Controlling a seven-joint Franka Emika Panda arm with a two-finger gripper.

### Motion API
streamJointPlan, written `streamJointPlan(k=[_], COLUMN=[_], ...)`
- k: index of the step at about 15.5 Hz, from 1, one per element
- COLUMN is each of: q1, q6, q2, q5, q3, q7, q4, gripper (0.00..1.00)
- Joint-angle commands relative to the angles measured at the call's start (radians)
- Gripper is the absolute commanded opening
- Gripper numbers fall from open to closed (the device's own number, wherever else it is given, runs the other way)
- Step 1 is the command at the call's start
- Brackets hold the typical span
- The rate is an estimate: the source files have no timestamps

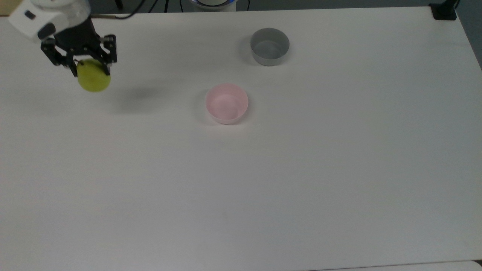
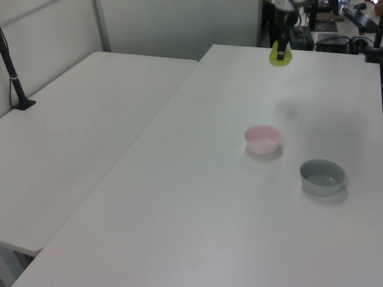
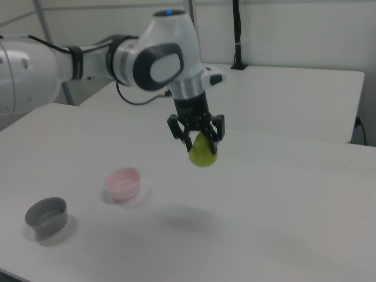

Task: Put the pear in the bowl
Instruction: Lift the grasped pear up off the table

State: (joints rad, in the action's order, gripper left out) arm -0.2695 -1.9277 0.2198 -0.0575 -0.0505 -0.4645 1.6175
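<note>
Gripper [image 3: 202, 143] jaws clamped on pear [image 1: 93, 77], lifted clear of table [image 1: 301, 169], shadow below in right view. Top view: pear far to the top view's left of pink bowl [image 1: 226, 103]; grey bowl [image 1: 269, 46] beyond. Right view shows arm [image 3: 147, 59]. No readable writing.

Yellow-green pear [image 1: 93, 78]. Pale pink bowl [image 1: 226, 103], plain inside. Grey bowl [image 1: 269, 46]. Black gripper [image 1: 90, 67] on white wrist. White arm [image 3: 88, 61] with dark grey patches, blue light on top. White table [image 1: 301, 169].
</note>
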Motion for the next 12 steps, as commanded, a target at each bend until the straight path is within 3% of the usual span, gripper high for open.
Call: streamJointPlan(k=[1, 5, 7, 12], q1=[0.004, 0.012, 0.024, 0.185], q6=[0.148, 0.228, 0.277, 0.297], q2=[-0.055, -0.114, -0.148, -0.197], q5=[0.025, 0.044, 0.102, 0.103], q3=[0.015, 0.040, 0.041, 0.029], q7=[0.085, 0.121, 0.141, 0.265], q4=[-0.070, -0.070, -0.071, -0.045], gripper=[0.05, 0.05, 0.05, 0.06])
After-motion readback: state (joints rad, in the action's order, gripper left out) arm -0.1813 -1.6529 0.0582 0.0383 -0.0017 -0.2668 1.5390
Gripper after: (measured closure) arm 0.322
